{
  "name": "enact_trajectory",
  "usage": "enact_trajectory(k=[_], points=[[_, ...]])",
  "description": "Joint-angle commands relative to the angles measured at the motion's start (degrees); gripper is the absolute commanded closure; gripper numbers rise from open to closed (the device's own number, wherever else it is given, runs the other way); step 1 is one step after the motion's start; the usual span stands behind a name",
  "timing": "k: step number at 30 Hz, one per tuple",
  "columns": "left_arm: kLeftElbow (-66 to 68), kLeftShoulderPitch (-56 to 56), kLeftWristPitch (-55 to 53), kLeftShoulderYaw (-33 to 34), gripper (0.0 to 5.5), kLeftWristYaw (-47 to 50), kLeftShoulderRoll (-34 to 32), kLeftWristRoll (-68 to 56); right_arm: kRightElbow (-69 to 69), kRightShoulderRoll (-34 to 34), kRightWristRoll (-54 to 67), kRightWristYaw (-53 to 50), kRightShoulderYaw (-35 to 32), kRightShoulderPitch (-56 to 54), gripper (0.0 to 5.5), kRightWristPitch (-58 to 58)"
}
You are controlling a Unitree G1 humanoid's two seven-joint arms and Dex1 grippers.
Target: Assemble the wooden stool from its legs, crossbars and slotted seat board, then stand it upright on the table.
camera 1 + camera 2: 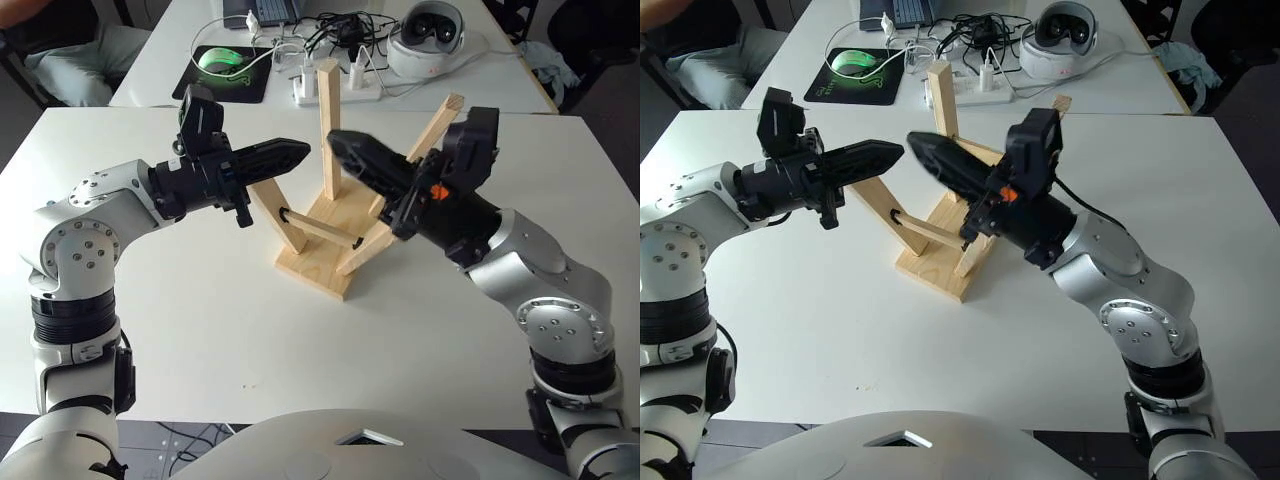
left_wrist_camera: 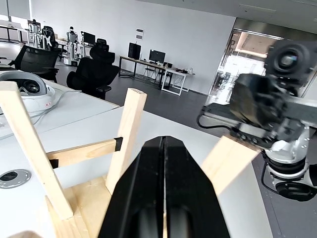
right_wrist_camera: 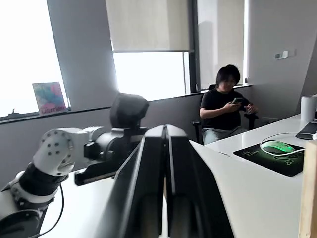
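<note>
Left claw (image 1: 298, 151) is hovering above the middle of the bench (image 1: 180, 330), its two fingers pressing flat together and holding nothing. Facing it from the other side, the right claw (image 1: 337, 140) is hanging at about the same height, its fingers likewise sealing along one seam and carrying nothing. Both tips are pointing at each other and sitting close together, though whether they are touching is not something I can tell.

Beneath and behind them the stool (image 1: 325, 235) is resting upside down on the bench. Its seat board (image 1: 318, 268) is lying flat on the white surface, and its legs (image 1: 328, 125) are sticking upward and splaying outward. One crossbar (image 1: 322, 229) is spanning between two of the nearer legs, about halfway up.

On the farther bench (image 1: 160, 60) a white headset (image 1: 425, 35) is sitting beside a tangle of cables (image 1: 335, 35), and a glowing green mouse (image 1: 218, 60) is lying on a dark mat (image 1: 205, 85)
</note>
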State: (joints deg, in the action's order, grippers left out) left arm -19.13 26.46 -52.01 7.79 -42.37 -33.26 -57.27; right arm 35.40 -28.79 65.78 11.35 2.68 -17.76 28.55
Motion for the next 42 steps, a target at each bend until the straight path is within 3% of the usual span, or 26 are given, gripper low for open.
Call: enact_trajectory(k=[1, 4, 9, 11, 15, 17, 21, 25, 31, 34, 37, 40, 42], points=[[-1.72, -2.97, -0.08, 1.18, 5.5, 1.34, -0.37, -0.04, -6.33, 2.15, 16.92, -4.78, -14.51, -13.17, 5.48, -4.27], [-2.73, -4.29, 0.2, 2.07, 5.5, 2.35, -0.23, -0.38, -9.09, 0.69, 28.27, -6.65, -19.48, -19.65, 5.48, -3.69], [-3.44, -4.78, 0.25, 2.97, 5.5, 3.3, -0.17, -0.64, -7.4, -0.18, 33.29, -5.25, -17.81, -17.84, 5.48, 0.83], [-2.94, -4.0, 0.04, 2.77, 5.5, 3.0, -0.38, -0.7, -3.37, -3.28, 26.05, -0.34, -11.47, -11.44, 5.48, 6.51], [-2.41, -2.38, -0.5, 1.39, 5.5, 2.63, -0.12, -1.05, -0.2, -11.37, -1.96, 4.78, 10.27, 1.27, 5.48, 13.55], [-2.1, -1.83, -0.67, 0.72, 5.5, 2.35, -0.01, -1.01, -0.57, -11.73, -8.4, 4.68, 12.7, 2.76, 5.48, 13.18], [-3.2, -3.53, -0.39, 1.54, 5.5, 3.12, -0.27, -1.22, -5.43, -1.14, 2.39, 0.87, -4.15, -10.13, 5.48, 2.39], [-4.03, -5.1, -0.03, 2.04, 5.5, 3.92, -0.03, -1.24, -12.26, 1.49, 22.55, -5.46, -19.16, -22.77, 5.48, -3.01], [-4.99, -6.61, -0.01, 3.62, 5.5, 4.93, -0.42, -1.83, -13.3, -0.95, 36.05, -7.66, -24.18, -23.93, 5.48, -0.06], [-4.62, -5.86, -0.43, 3.4, 5.5, 4.68, -0.6, -2.05, -6.9, -2.54, 33.49, -4.29, -17.35, -15.96, 5.48, 6.89], [-3.64, -4.16, -0.87, 2.02, 5.5, 3.94, -0.58, -1.94, -1.63, -10.81, 7.51, 6.98, 3.56, 0.82, 5.48, 13.05], [-2.41, -2.93, -0.55, 0.74, 5.5, 3.17, -0.86, -0.74, -8.54, -16.1, -15.1, 13.51, 19.76, 10.58, 5.48, 6.77], [-1.46, -2.6, -0.23, 0.32, 5.5, 2.45, -1.51, 0.18, -9.0, -11.18, -12.15, 11.32, 12.1, 9.16, 5.48, 4.28]])
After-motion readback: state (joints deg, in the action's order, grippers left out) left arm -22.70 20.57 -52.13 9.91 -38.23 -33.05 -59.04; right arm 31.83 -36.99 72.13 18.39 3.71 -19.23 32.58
